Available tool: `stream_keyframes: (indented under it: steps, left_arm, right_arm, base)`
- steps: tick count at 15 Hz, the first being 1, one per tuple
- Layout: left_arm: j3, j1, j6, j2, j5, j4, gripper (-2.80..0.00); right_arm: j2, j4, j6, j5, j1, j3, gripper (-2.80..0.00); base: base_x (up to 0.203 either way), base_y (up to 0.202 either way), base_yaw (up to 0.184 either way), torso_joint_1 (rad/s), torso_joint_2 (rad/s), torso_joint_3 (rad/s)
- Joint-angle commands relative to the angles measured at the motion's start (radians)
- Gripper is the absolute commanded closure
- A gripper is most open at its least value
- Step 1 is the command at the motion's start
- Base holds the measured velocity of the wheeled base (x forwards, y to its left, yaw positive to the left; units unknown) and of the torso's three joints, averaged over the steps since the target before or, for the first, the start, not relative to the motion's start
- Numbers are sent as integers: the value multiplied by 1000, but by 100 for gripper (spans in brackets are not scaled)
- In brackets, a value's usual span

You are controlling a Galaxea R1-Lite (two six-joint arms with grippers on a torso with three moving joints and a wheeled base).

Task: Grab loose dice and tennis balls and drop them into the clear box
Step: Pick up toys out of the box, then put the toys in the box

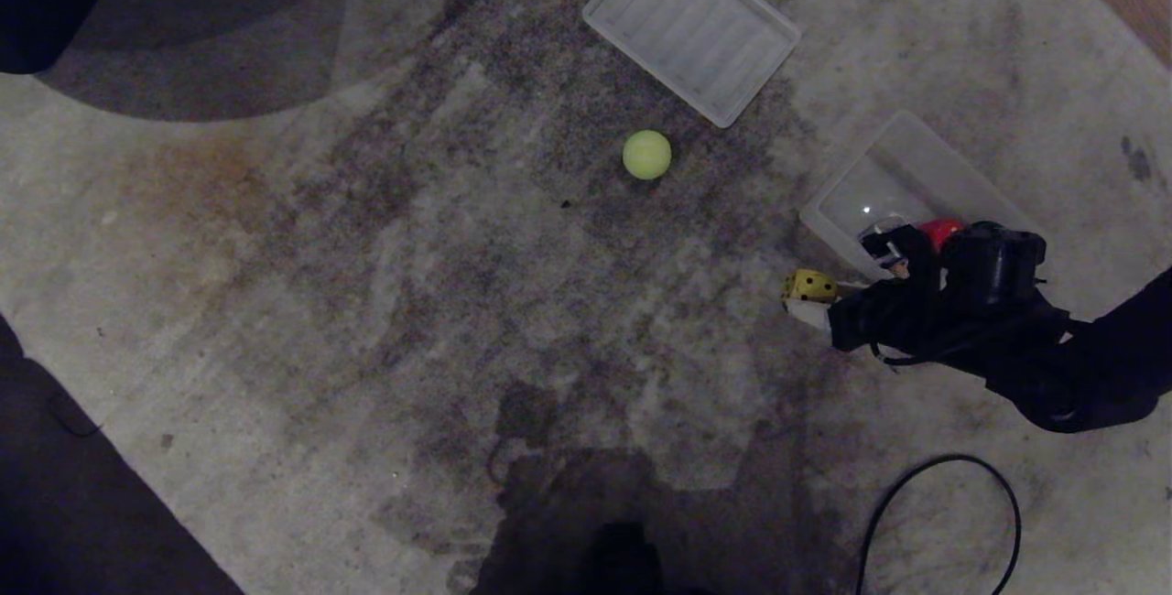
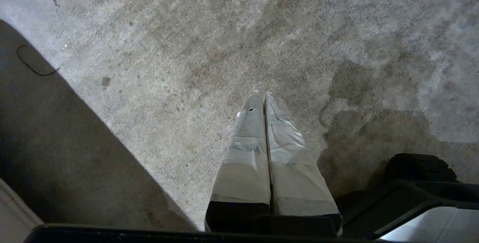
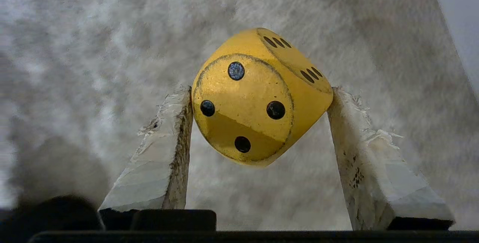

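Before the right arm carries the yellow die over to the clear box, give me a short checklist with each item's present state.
1. Grip: right gripper fingers pinch the yellow die on two sides: ok.
2. Die lifted off the carpet: ok.
3. Clear box near the right gripper, its open top uncovered: ok.
4. Room in the box: a red die lies inside, the rest is partly hidden by the arm: cannot tell.
5. Left gripper shut, parked over the carpet: ok.
6. Task finished: one tennis ball lies loose: not ok.

no legible txt, labels, nos.
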Motion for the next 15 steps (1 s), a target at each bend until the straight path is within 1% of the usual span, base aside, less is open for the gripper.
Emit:
stream_keyframes:
  steps: [1, 3, 6, 8, 10, 11, 12, 15]
  left_arm:
    - [2, 0, -1, 2, 1, 0, 0]
    - [2, 0, -1, 2, 1, 0, 0]
    - [2, 0, -1, 2, 1, 0, 0]
    - [2, 0, -1, 2, 1, 0, 0]
    - [2, 0, -1, 2, 1, 0, 0]
    - [2, 0, -1, 2, 1, 0, 0]
    - [2, 0, -1, 2, 1, 0, 0]
    - [2, 0, -1, 2, 1, 0, 0]
  right_arm:
    - [-109, 43, 28, 2, -5, 26, 0]
    - [-193, 114, 80, 1, -11, 53, 0]
    - [-341, 254, 147, -1, -30, 87, 0]
    - [-459, 394, 186, -23, -42, 97, 0]
    - [-601, 568, 225, -48, -46, 109, 0]
    - [-665, 622, 239, -54, -47, 121, 0]
    - [-733, 661, 250, -62, -48, 146, 0]
    - [-909, 746, 264, -119, -49, 258, 0]
  base:
    - [0, 0, 0, 0, 0, 0]
    - [0, 0, 0, 0, 0, 0]
    - [0, 0, 0, 0, 0, 0]
    - [0, 0, 0, 0, 0, 0]
    - [0, 0, 0, 0, 0, 0]
    - [0, 0, 0, 0, 0, 0]
    - [0, 0, 0, 0, 0, 0]
    - [0, 0, 0, 0, 0, 0]
